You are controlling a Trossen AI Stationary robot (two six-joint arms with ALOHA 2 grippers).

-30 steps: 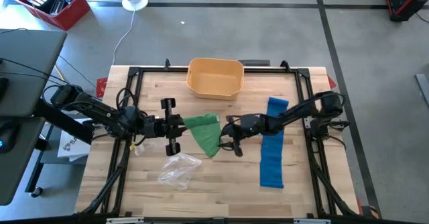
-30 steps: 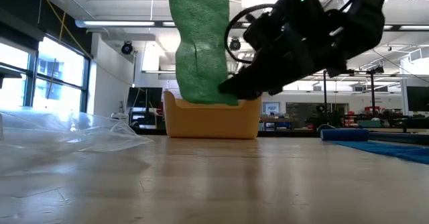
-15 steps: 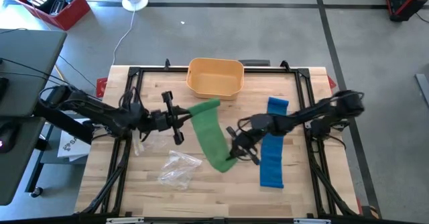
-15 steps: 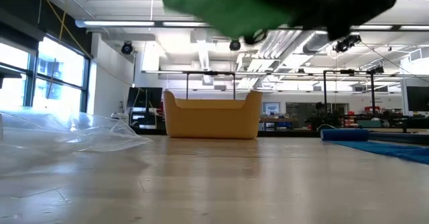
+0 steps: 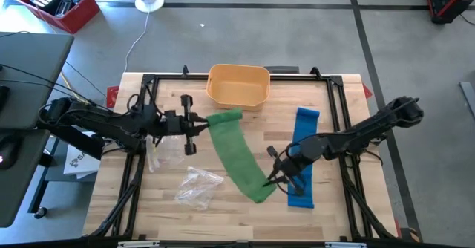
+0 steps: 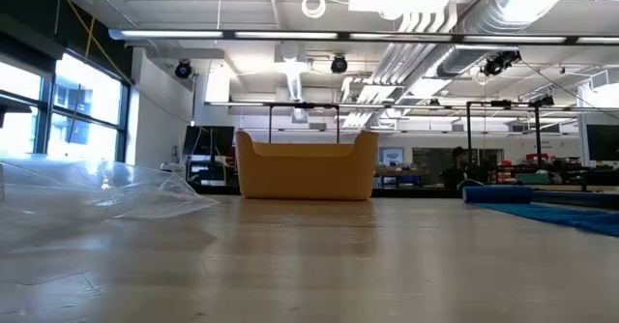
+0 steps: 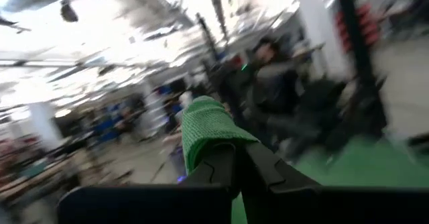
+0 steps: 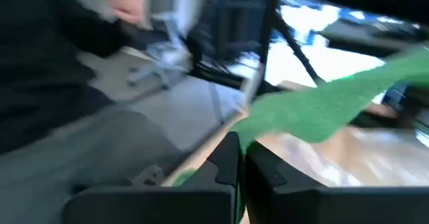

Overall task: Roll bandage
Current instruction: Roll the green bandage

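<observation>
Both arms have the green bandage [image 5: 236, 153] stretched above the table's middle! The left gripper [image 5: 202, 122] pinches its ten o'clock end, and the right gripper [image 5: 272, 183] is clamped on the four o'clock end beside the blue bandage [image 5: 303, 145].

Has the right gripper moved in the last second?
Yes. In the high view the right gripper, shut on the green bandage, has pulled away from the yellow bin toward the table's near edge, ending beside the blue bandage.
</observation>
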